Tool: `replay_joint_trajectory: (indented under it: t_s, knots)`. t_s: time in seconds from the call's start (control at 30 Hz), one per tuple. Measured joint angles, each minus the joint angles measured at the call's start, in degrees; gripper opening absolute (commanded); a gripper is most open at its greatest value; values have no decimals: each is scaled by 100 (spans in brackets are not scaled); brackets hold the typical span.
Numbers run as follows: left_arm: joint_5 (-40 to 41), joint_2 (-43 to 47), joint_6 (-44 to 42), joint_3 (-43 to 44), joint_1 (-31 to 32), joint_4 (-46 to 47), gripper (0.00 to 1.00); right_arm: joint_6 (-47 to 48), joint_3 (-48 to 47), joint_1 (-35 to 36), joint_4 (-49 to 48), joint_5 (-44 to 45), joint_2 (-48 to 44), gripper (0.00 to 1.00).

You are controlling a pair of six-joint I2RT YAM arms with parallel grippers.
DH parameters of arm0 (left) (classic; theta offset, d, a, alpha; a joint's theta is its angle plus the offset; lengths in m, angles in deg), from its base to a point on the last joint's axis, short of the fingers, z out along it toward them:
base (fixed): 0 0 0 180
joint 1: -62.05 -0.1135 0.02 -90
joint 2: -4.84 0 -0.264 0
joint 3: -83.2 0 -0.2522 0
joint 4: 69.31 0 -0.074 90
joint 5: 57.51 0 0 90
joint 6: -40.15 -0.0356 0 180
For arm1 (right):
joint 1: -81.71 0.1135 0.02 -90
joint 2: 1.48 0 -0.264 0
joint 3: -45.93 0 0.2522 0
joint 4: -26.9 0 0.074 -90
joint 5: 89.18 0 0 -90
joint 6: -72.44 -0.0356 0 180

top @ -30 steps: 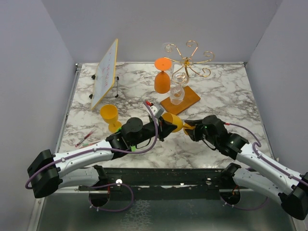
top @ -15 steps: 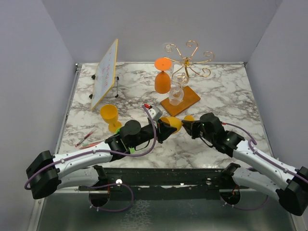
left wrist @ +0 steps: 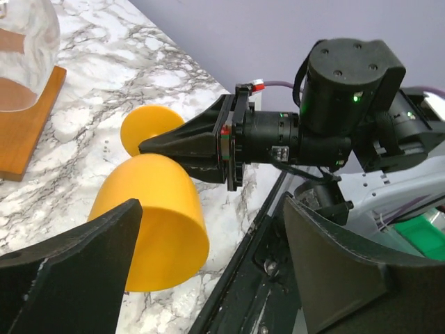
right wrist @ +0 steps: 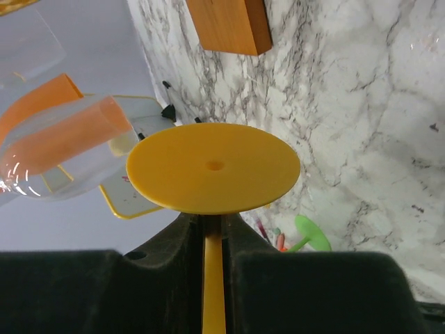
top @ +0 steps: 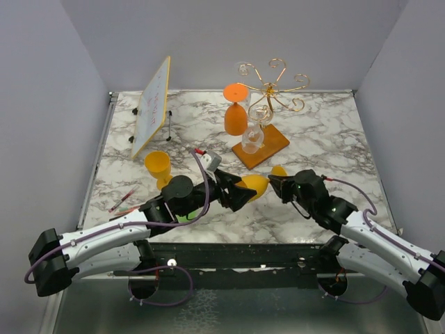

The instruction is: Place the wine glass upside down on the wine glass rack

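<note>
A yellow wine glass [top: 254,185] hangs on its side above the marble, bowl to the left, foot [top: 278,170] to the right. My right gripper [top: 273,182] is shut on its stem; in the right wrist view the thin stem [right wrist: 213,285] runs between the fingers under the round foot [right wrist: 213,167]. My left gripper [top: 236,196] stands open just left of the bowl [left wrist: 156,223], with its fingers [left wrist: 69,271] wide apart and off the glass. The wine glass rack [top: 273,83], gold wire on a wooden base [top: 268,147], stands at the back.
An orange glass [top: 236,115] and a clear glass [top: 253,137] hang upside down on the rack. Another yellow glass [top: 158,167] stands upright to the left. A tilted whiteboard [top: 151,108] is at the back left, and pens [top: 124,202] lie near the left edge.
My left gripper has let go of the yellow bowl and opened wide, drawing back a little. My right gripper has closed on the stem and now carries the glass alone.
</note>
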Motion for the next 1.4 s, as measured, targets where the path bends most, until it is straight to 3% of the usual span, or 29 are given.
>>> replay_joint_trajectory:
  t_s: [0.23,0.47,0.63,0.83,1.17,1.4]
  knots:
    - [328,-310,291,1231,0,-1379,93,1556,352,0,-557,354,-111,1]
    - [365,-881,883,2358,-151,-2393,97,4360,610,0,-1519,463,-485,1]
    - [-461,-1344,1733,2437,-697,-2437,98,6457,776,0,-2350,140,-931,1]
    - [-1506,-1770,2977,2374,-1036,-1620,96,8352,1128,2,-3143,-492,-1342,1]
    - [-2205,-2035,3939,2100,-1292,-859,74,10181,1244,0,-3840,-1541,-1443,1]
    - [-2315,-2190,4249,2083,-1362,-752,41,10553,1244,2,-4234,-2153,-1307,1]
